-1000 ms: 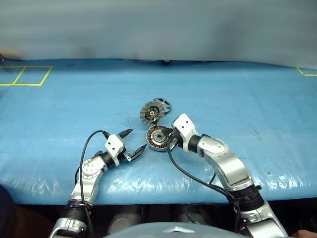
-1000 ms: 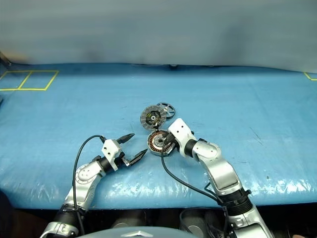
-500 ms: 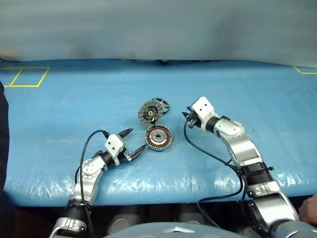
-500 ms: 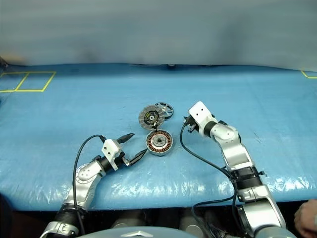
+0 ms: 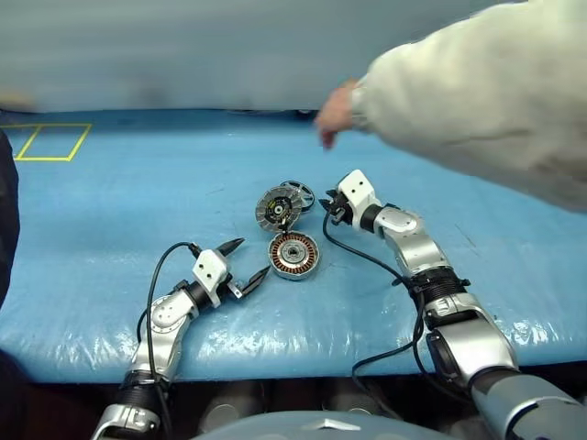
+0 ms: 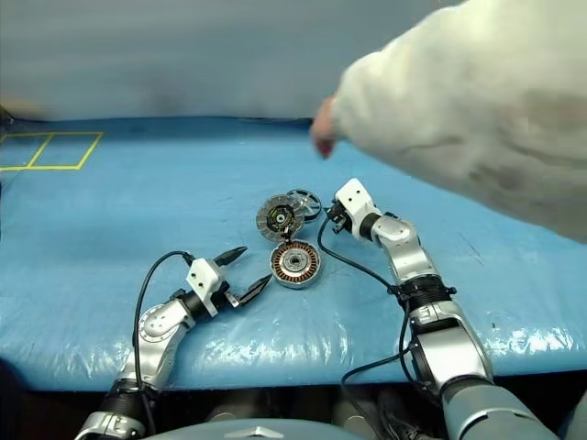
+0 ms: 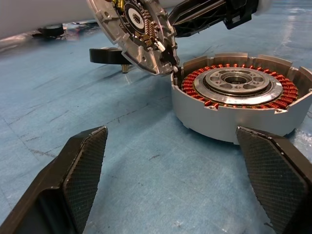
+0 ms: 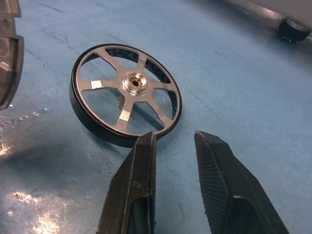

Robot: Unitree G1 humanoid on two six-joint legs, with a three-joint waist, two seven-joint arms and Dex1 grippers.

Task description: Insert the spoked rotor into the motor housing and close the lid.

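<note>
In the lower left of the head view, the left gripper lies low on the blue plastic-covered table, its two black fingers spread wide apart and empty. Just right of its fingertips, near the middle of the frame, stands the motor housing, a round shallow grey metal cup with a ring of copper-coloured windings around a silver hub. In the left wrist view the housing sits between and beyond the two open fingers, not touched by either.

The lid, a round grey disc with a silver-ribbed face and dark centre, stands tilted up from the housing's far rim, just above it in the frame.

Behind the lid and slightly to its right lies the spoked rotor, a small wheel with a dark outer rim and shiny silver spokes, flat on the table. The right gripper sits just to the right of the rotor, pointing toward it. In the right wrist view its fingers stand a little apart with nothing between them, their tips just short of the rotor's near rim.

At the upper right, a person's arm in a cream fleece sleeve reaches across, the hand above the table's far part.
</note>
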